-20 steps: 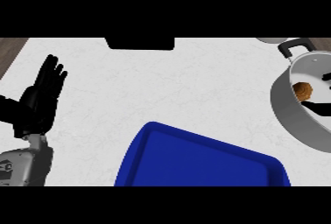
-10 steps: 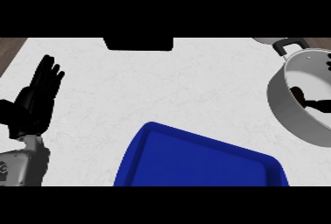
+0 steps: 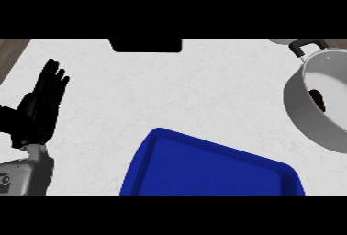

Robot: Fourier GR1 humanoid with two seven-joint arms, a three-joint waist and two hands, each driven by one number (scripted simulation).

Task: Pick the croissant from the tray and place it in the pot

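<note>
The task looks all but finished, judging by how things lie. The blue tray [image 3: 203, 170], at the lower middle of the frame, holds nothing on the part that shows; its near end is cut off by the lower edge. The grey pot [image 3: 301, 112] stands on the bench [image 3: 169, 87] at the right edge, partly out of frame. On its pale inside lies a small dark shape [image 3: 317, 98]. That is most likely the croissant, though it is too small to be sure.

The left hand [image 3: 37, 110] rests at the left edge, open with fingers straight and pointing up, holding nothing, well apart from tray and pot. The right hand does not show. If the shape is the croissant, nothing is left but to draw back.
</note>
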